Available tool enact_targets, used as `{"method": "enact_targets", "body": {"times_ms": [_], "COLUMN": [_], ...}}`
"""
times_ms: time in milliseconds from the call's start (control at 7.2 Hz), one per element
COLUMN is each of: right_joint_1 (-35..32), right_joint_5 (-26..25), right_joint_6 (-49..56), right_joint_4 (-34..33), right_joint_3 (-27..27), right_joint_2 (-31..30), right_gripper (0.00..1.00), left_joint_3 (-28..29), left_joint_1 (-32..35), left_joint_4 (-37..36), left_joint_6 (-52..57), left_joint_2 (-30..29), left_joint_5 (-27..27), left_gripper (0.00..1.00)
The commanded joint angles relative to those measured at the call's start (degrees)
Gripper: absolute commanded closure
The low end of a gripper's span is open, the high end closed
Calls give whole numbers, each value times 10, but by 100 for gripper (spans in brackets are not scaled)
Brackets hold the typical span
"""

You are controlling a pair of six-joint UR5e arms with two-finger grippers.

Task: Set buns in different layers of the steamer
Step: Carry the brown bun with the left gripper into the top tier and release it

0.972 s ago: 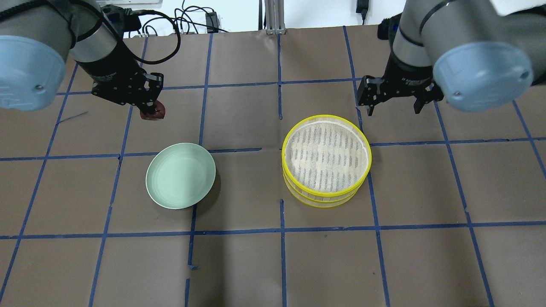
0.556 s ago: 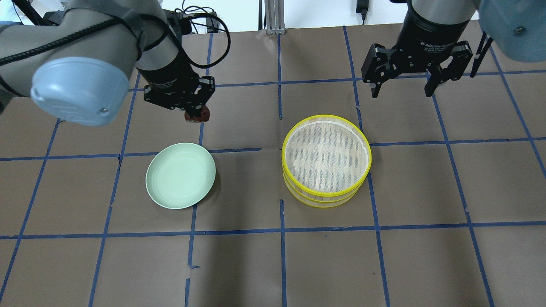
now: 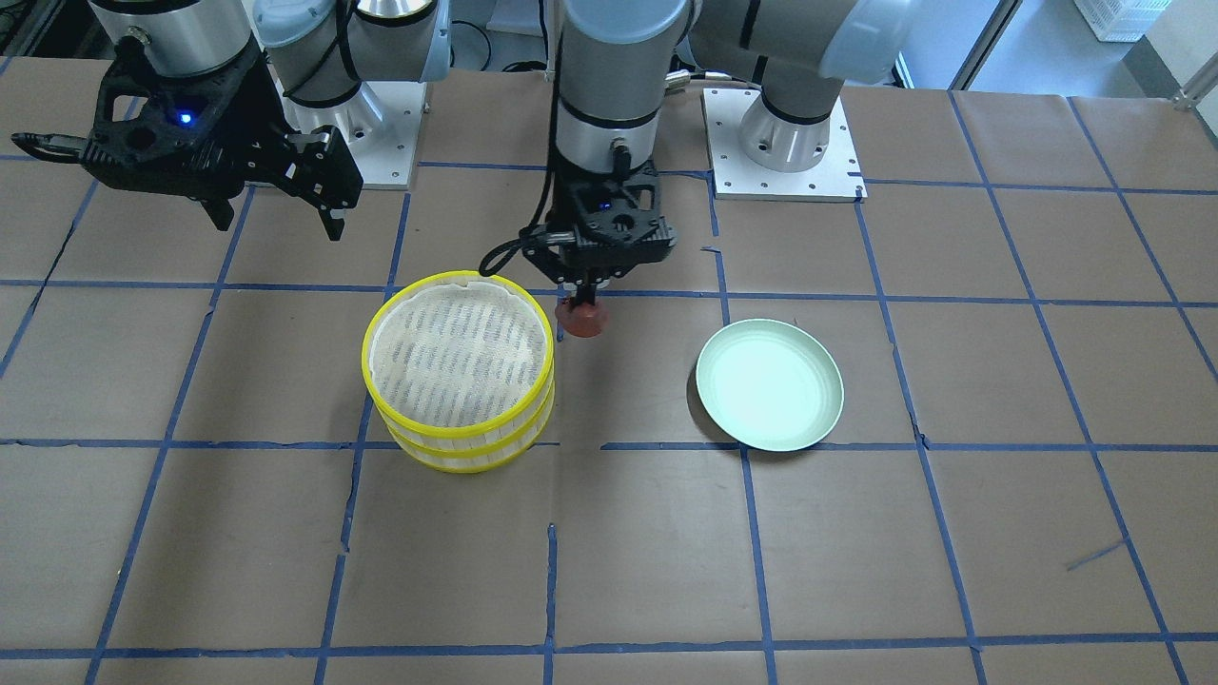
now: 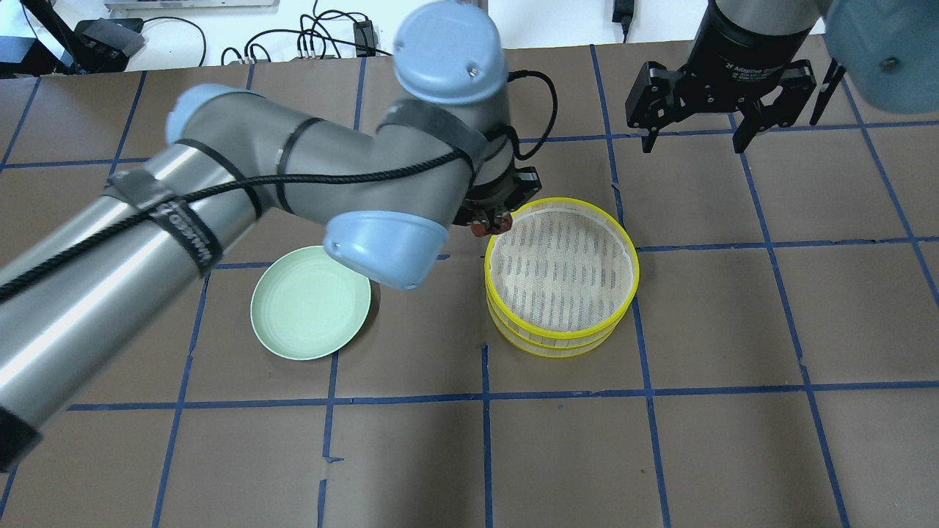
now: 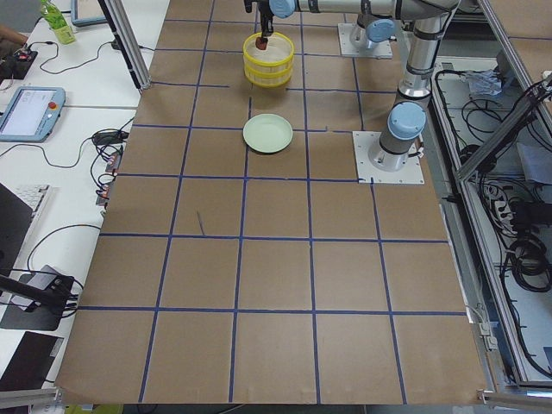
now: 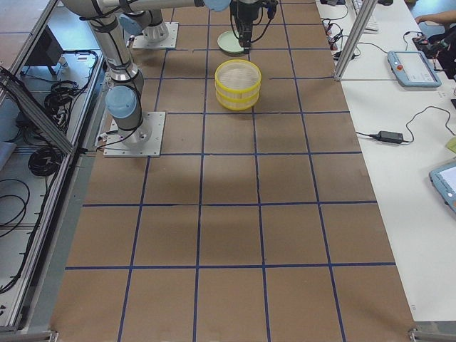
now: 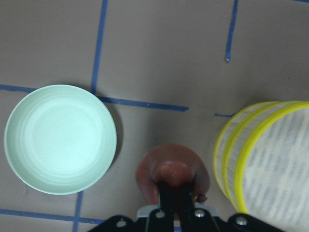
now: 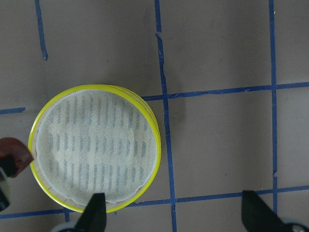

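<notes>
My left gripper (image 3: 584, 303) is shut on the dark reddish-brown bun (image 3: 582, 320) and holds it in the air just beside the steamer's rim, on the plate's side. The bun also shows in the left wrist view (image 7: 171, 166) and partly in the overhead view (image 4: 480, 229). The two yellow-rimmed steamer layers (image 4: 561, 268) stand stacked one on the other, and the top layer's mesh (image 3: 459, 347) is bare. My right gripper (image 4: 695, 145) is open and empty, hovering beyond the steamer. The white bun shows in no view.
A pale green plate (image 4: 310, 302) lies to the left of the steamer and holds nothing; it also shows in the front view (image 3: 769, 385). The table is brown paper with blue tape lines. Cables lie past the far edge.
My left arm has swung right with the brown bun, from beyond the plate to the steamer's left rim. My right gripper moved a little away from the steamer and stays open.
</notes>
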State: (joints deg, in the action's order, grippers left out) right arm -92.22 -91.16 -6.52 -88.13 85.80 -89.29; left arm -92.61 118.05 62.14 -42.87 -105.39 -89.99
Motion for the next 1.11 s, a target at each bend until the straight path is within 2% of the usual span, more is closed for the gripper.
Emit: {"method": "enact_targets", "body": {"times_ms": [0, 139, 694, 833, 972], "right_joint_1": [0, -1, -1, -1, 1], "right_joint_5": [3, 3, 3, 4, -1], "right_joint_6": [2, 2, 2, 2, 3], "right_joint_4": [0, 0, 0, 0, 0], "right_joint_3": [2, 2, 2, 3, 4], "right_joint_2": [0, 0, 0, 0, 0], "right_gripper": [0, 0, 0, 0, 0], "left_joint_3": [1, 0, 1, 1, -2], "left_joint_1": [30, 30, 28, 18, -23], "left_joint_4": [-50, -50, -50, -49, -42], "left_joint_6": [-74, -71, -64, -26, 89], "left_joint_2": [-53, -59, -47, -32, -8], "left_joint_5": [3, 1, 1, -4, -5], "left_gripper": [83, 2, 0, 0, 0]}}
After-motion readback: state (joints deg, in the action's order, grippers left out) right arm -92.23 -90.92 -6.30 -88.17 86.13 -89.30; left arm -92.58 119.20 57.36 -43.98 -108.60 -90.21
